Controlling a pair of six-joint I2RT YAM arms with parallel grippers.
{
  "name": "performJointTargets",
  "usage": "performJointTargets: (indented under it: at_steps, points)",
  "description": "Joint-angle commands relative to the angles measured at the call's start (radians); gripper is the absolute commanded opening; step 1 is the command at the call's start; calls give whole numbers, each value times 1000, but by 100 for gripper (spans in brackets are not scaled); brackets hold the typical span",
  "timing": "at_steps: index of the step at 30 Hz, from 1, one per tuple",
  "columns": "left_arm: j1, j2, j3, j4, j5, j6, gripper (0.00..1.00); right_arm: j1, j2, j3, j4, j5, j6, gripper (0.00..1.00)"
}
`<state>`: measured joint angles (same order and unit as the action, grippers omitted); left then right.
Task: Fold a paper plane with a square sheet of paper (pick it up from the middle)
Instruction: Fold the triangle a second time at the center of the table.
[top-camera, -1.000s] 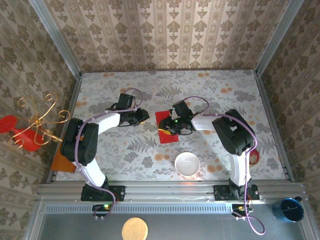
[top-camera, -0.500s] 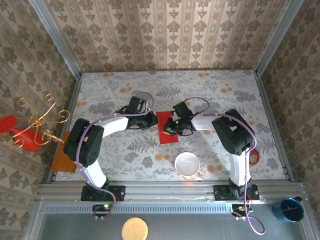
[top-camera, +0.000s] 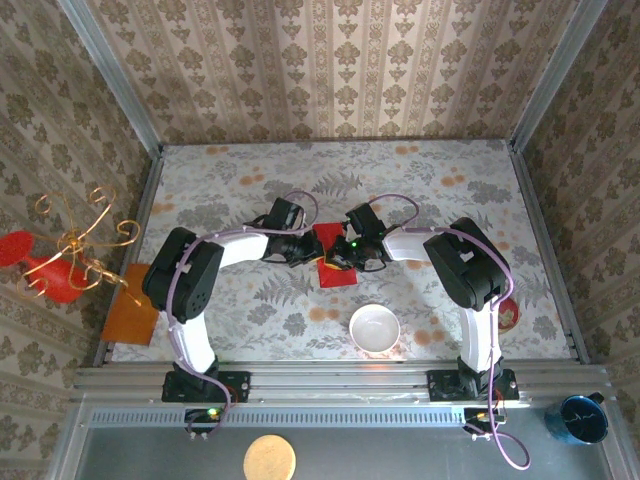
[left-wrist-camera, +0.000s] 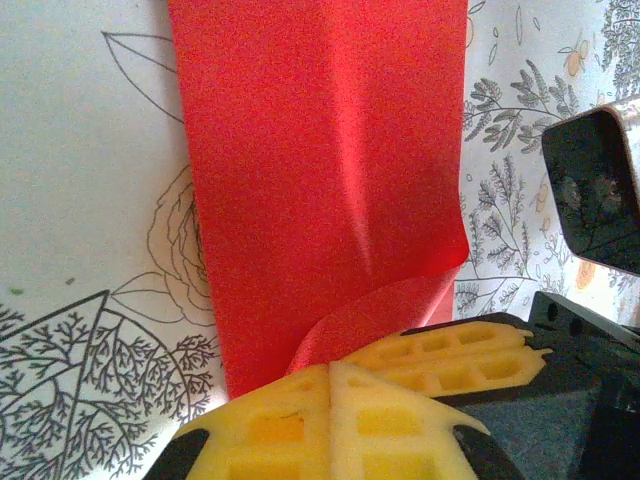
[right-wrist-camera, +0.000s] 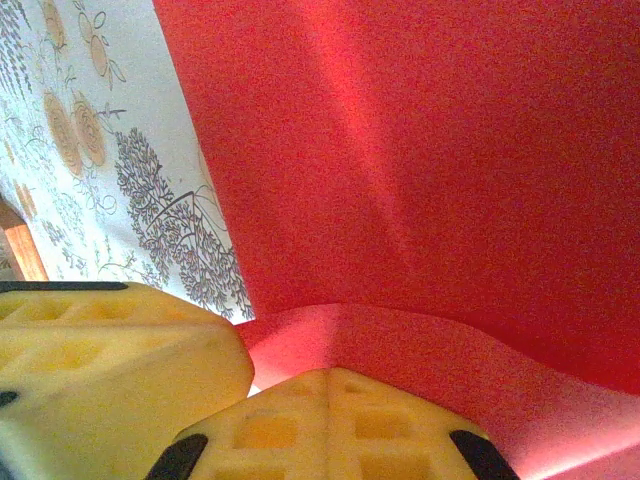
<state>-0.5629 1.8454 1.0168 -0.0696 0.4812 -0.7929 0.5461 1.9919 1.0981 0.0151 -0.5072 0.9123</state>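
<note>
The red paper (top-camera: 338, 274) lies in the middle of the table (top-camera: 430, 190). Our left jaws and our right jaws are both pressed together, each pinching a raised bit of it. We should keep it on the table and work the fold slowly so it does not tear.

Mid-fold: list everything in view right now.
paper: 1, red, table centre
bowl: 1, white, nearer than paper
board: 1, orange-brown, table's near-left corner
ornament: 1, red and gold, beyond table's left edge
cup: 1, blue, off-table, near right
disc: 1, tan, off-table, near edge
unclear item: 1, red, half-hidden by right arm
table: 1, floral
left jaws: 1 pair, yellow pads, shut on paper
right jaws: 1 pair, yellow pads, shut on paper
</note>
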Motion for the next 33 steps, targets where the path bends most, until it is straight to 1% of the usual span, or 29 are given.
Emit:
performJointTargets:
  at_steps: [1,13,16,20,33]
  points:
    - [-7,20,26,-34,-9,12,3,-4,22,-10,-46,19,-10,2]
    - [-6,62,45,-65,-38,34,3,-9,-8,-24,1,-6,5,2]
    - [-6,71,47,-73,-42,40,3,-13,-42,-29,12,-11,-16,3]
    - [-6,81,51,-81,-44,46,3,-26,-72,-24,-18,5,-70,4]
    - [-6,81,61,-85,-31,54,3,-76,-32,-13,-52,56,-80,5]
